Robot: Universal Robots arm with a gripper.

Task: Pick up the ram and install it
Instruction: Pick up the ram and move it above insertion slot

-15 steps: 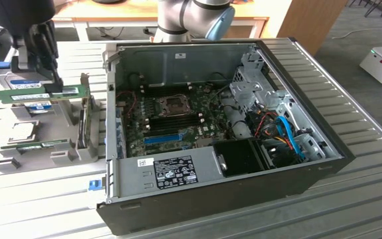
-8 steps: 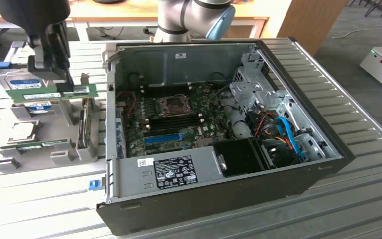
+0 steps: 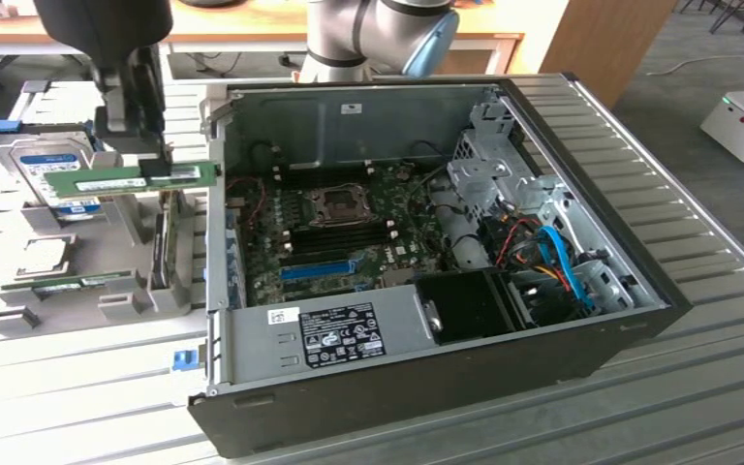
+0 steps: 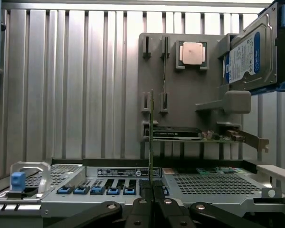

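gripper (image 3: 152,171), pinched shut on the ram (image 3: 104,181), could let the thin stick tilt and clip the computer case (image 3: 386,426) wall

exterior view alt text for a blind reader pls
The gripper holds the ram level by the grey holder, on the exterior view's left of the open pc case. A hard drive shows behind the ram.

Computer case (image 3: 476,392) on surface (image 3: 708,387), parts rack (image 3: 120,308) at the exterior view's left, hard drive (image 3: 51,167) on rack, ram (image 3: 113,180) above rack.
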